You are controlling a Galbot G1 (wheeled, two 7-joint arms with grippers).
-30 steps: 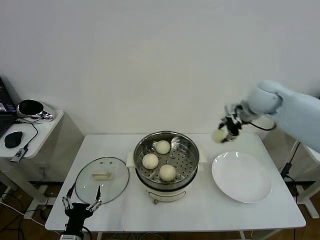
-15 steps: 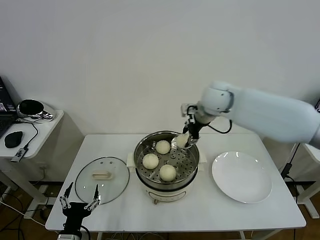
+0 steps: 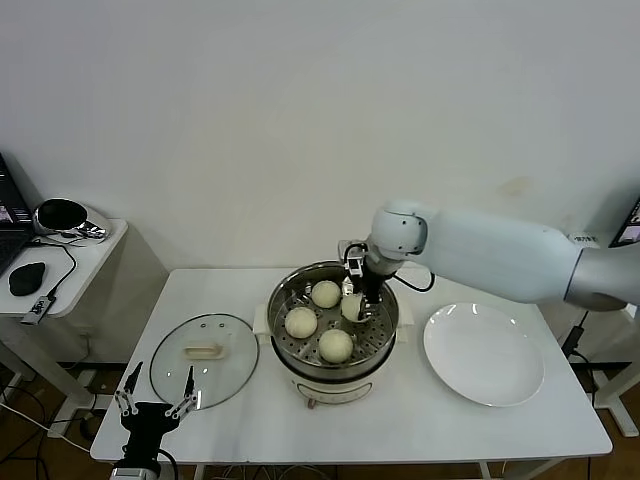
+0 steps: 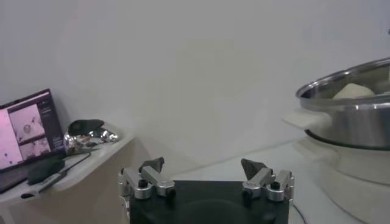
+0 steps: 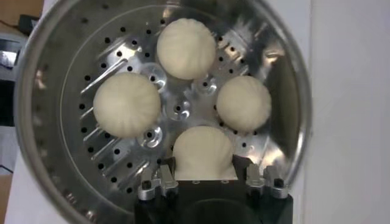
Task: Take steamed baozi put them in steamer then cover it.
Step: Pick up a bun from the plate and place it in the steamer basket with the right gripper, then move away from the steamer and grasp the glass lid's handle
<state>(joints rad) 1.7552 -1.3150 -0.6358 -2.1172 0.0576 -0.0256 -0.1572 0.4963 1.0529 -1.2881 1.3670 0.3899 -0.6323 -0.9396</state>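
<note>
Gripping the fourth baozi [image 5: 203, 152], right gripper [image 5: 204, 180] reaches inside steamer [image 3: 383, 321] (seemingly touching tray).

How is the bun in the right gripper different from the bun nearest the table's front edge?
The held bun sits between the right gripper's fingers at the steamer's far right; the front bun lies free on the tray. The held bun is partly hidden; the front bun shows whole. Both are creamy white.

You see four creamy baozi [image 5: 127, 104] inside the shiny perforated steamer [image 3: 290, 350] at frame centre; the glass cover [image 3: 204, 359] lies flat at lower left.
</note>
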